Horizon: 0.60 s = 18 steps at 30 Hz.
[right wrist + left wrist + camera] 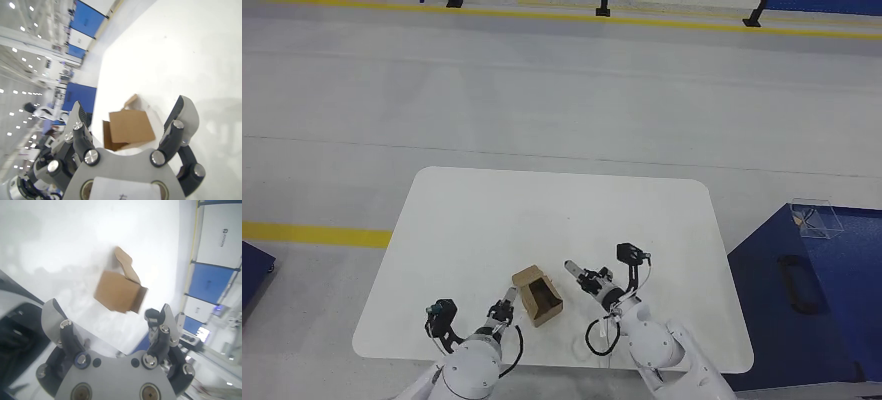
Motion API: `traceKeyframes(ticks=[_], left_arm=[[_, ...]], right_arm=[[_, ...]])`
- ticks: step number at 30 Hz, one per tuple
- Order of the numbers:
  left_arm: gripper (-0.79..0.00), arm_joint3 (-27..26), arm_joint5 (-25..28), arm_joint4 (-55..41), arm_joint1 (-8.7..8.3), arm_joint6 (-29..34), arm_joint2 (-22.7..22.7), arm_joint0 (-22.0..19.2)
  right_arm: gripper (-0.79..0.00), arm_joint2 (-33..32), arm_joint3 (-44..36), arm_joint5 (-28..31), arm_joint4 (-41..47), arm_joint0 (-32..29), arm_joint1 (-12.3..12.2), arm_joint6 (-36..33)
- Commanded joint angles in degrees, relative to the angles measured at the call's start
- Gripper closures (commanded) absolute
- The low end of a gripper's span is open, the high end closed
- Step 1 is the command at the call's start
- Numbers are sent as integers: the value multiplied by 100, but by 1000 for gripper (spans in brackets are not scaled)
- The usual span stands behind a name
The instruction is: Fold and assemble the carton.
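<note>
A small brown carton (538,295) lies on the white table (542,210) near its front edge, partly erected, with one end open and a flap sticking out. My left gripper (508,298) sits just left of it, open, with nothing between its fingers. In the left wrist view the carton (119,291) lies a short way ahead of the left gripper (109,311). My right gripper (575,270) is just right of the carton, also open and holding nothing. The right wrist view shows the carton (130,126) ahead, framed by the spread fingers of the right gripper (132,108).
A blue cabinet (822,290) stands off the table's right side with a clear plastic box (815,217) on top. The far and middle parts of the table are bare white surface. A yellow line (312,234) runs along the floor at the left.
</note>
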<state>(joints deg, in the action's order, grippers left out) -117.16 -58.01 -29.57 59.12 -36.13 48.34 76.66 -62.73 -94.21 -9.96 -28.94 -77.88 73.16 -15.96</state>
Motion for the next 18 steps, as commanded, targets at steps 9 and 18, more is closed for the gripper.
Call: traceKeyframes(ticks=[9, 18], left_arm=[[-785, 451, 1, 2171, -628, 2098, -914, -729], [-785, 533, 1, 2908, -658, 2946, -1177, -1065]], right_arm=[[-785, 681, 97, -721, -728, -120, 141, 410], [-785, 1133, 473, -1276, -682, 140, 359, 808]])
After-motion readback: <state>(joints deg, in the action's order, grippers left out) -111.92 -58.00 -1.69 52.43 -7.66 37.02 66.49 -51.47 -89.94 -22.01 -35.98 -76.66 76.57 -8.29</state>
